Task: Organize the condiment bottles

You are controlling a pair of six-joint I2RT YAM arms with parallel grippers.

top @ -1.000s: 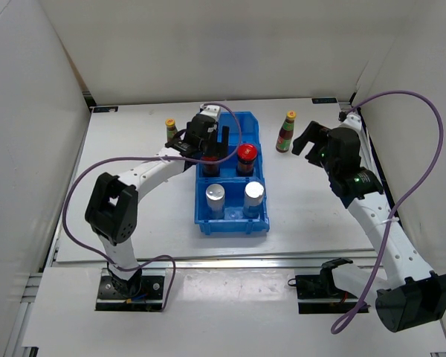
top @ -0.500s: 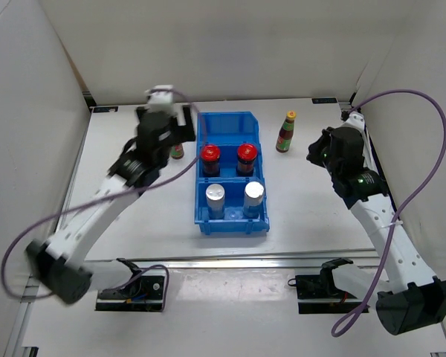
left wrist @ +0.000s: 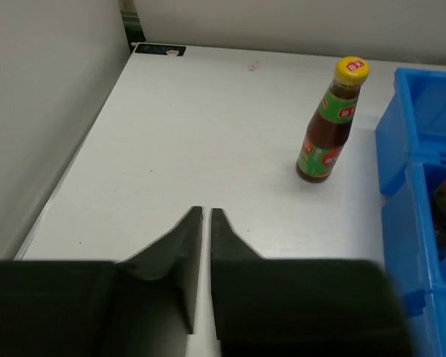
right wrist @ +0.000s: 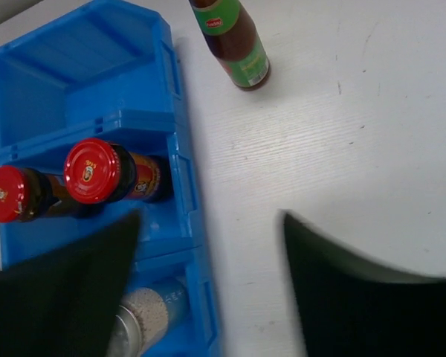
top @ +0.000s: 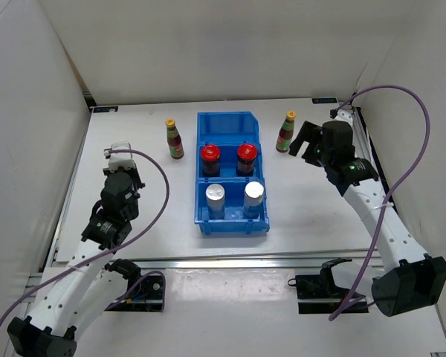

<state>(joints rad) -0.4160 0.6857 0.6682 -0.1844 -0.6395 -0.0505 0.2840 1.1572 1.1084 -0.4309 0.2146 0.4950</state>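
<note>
**Top external view: right arm lined up on the last-but-one bottle**

The blue three-compartment plastic bin sits mid-desk. Its near compartment holds two silver cylinders, and the middle one holds two squat red-lidded dark jars. The compartment at the far end is bare.

Two slim dark bottles with yellow caps are outside the bin, both upright on the desk towards the far edge. One stands left of the bin and the other stands right of it.

The right jaws are spread wide just beside the right-hand bottle, not touching it. The right wrist view shows the bottle ahead of the gap. The left jaws are shut on nothing, well back towards the near-left corner.

The step in hand is probably grasping the right-hand bottle:
- Bring the jaws in level so the bottle's labelled body, not its narrow neck, sits between them.
- Centre the gap before closing, since a tall slim bottle will likely tip if one side touches first.
- Lift straight up to clear the bin wall.
- Lower the bottle into the far compartment, away from the jar lids.
</note>
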